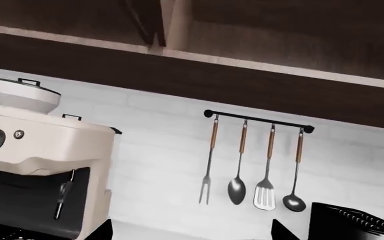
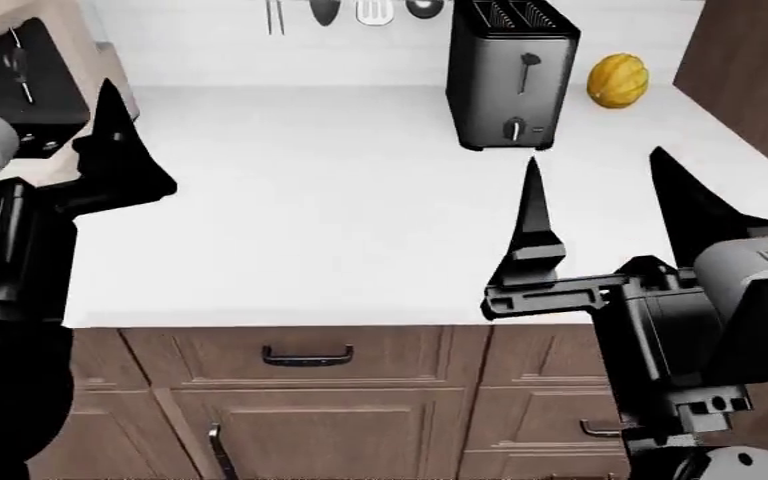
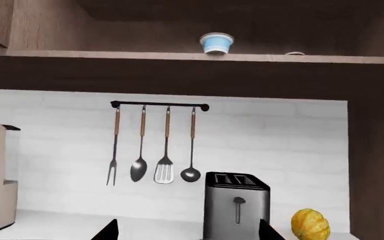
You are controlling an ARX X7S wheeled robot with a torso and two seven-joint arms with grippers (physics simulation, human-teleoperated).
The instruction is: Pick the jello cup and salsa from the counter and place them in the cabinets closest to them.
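Right hand open above counter; jello cup shelved.

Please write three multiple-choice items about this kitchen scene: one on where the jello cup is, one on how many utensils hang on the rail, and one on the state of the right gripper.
1. Where is the jello cup?
A. in the upper cabinet
B. beside the toaster
C. in the right gripper

2. How many utensils hang on the rail?
A. two
B. four
C. six

3. The right gripper is:
A. shut on the gourd
B. shut, empty
C. open, empty

Answers:
1 A: the jello cup stands on the cabinet shelf.
2 B: fork, spoon, spatula and ladle hang from the rail.
3 C: the right gripper has its jaws spread, nothing between.
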